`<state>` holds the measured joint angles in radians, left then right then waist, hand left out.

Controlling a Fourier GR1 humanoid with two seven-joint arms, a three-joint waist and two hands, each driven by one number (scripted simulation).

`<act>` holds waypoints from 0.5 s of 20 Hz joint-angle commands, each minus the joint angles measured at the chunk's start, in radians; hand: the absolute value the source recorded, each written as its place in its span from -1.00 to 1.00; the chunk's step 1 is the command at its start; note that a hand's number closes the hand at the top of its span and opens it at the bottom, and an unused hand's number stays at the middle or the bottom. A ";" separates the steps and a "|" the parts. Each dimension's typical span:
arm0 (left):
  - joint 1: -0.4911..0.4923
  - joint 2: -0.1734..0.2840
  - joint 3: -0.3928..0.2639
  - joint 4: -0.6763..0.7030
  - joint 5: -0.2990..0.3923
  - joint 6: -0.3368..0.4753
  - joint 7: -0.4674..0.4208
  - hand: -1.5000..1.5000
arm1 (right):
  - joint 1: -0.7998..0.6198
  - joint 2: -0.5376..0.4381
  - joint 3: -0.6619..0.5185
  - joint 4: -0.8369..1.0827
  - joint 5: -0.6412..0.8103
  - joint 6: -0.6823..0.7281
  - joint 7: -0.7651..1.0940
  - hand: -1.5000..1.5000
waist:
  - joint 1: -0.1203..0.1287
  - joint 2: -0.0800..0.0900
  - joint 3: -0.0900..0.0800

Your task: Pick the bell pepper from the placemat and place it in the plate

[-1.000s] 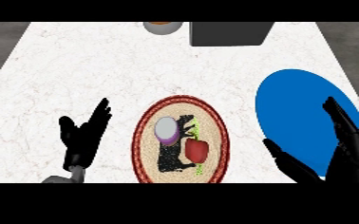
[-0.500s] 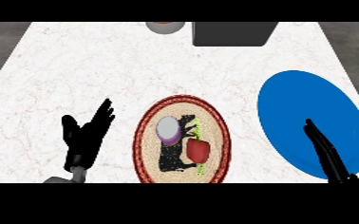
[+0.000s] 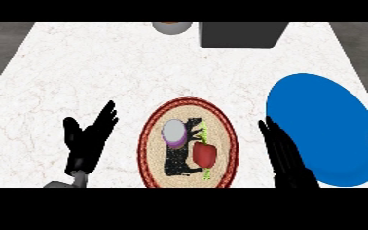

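Head view shows the white marble counter (image 3: 86, 78) carrying a blue plate (image 3: 316, 122) at the right and a round woven placemat (image 3: 155, 146) near the middle, with a grey box (image 3: 241, 34) and a small bowl (image 3: 171, 28) at the far edge. On the placemat the red bell pepper (image 3: 205, 155) lies just right of a purple-rimmed round object (image 3: 175, 131). Between placemat and plate the right hand (image 3: 284, 153) holds its fingers straight, touching nothing, while the left hand (image 3: 90, 141) rests open left of the placemat.

A purple-rimmed round object near centre; grey box (image 3: 240, 34) far behind.
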<state>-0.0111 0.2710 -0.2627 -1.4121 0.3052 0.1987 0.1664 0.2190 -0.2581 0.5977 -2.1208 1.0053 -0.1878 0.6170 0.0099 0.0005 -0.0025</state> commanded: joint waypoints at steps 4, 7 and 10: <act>0.005 -0.054 -0.012 0.004 -0.047 0.024 -0.002 0.00 | -0.185 0.222 0.083 0.164 0.182 0.146 0.214 -1.00 | -0.005 0.000 0.002; 0.014 -0.011 0.035 -0.005 -0.030 -0.028 0.014 0.00 | -0.164 0.254 0.104 0.263 0.156 0.101 0.200 -1.00 | -0.007 0.000 0.002; 0.049 -0.023 0.035 -0.042 -0.056 -0.025 0.015 0.00 | -0.140 0.255 0.146 0.265 0.151 0.078 0.210 -1.00 | -0.007 -0.001 0.003</act>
<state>0.0084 0.2459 -0.2353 -1.4316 0.2720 0.1846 0.1799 0.0867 -0.0426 0.7082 -1.9444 1.1501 -0.0727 0.8128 0.0030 -0.0006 -0.0004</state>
